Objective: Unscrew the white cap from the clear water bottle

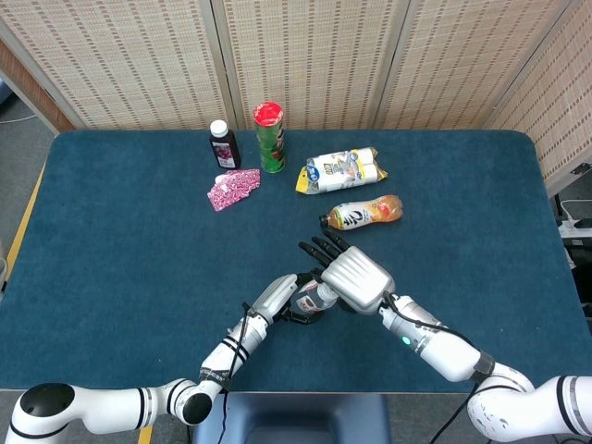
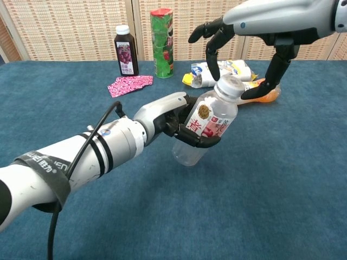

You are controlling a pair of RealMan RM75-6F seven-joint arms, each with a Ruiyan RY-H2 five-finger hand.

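the clear water bottle [image 2: 203, 125] stands near the front edge of the blue table [image 1: 111, 259], tipped a little so its top leans away from the left arm. its bottom looks lifted off the cloth on one side. the white cap [image 2: 229, 85] is on the bottle.

the left hand [image 2: 176, 120] wraps around the bottle's middle and grips it over the label. its arm reaches in low from the front edge.

the right hand [image 2: 255, 38] hangs just above the cap with fingers spread and curved down. it holds nothing. i cannot tell if a fingertip touches the cap.

behind the bottle lies an orange drink bottle [image 1: 365, 213] on its side, then a white pack of rolls with yellow ends. further back stand a green chip can [image 1: 269, 137] and a dark juice bottle [image 1: 223, 144], with a pink packet [image 1: 233, 188] beside them. there is lots of bare blue table on both sides of the bottle.
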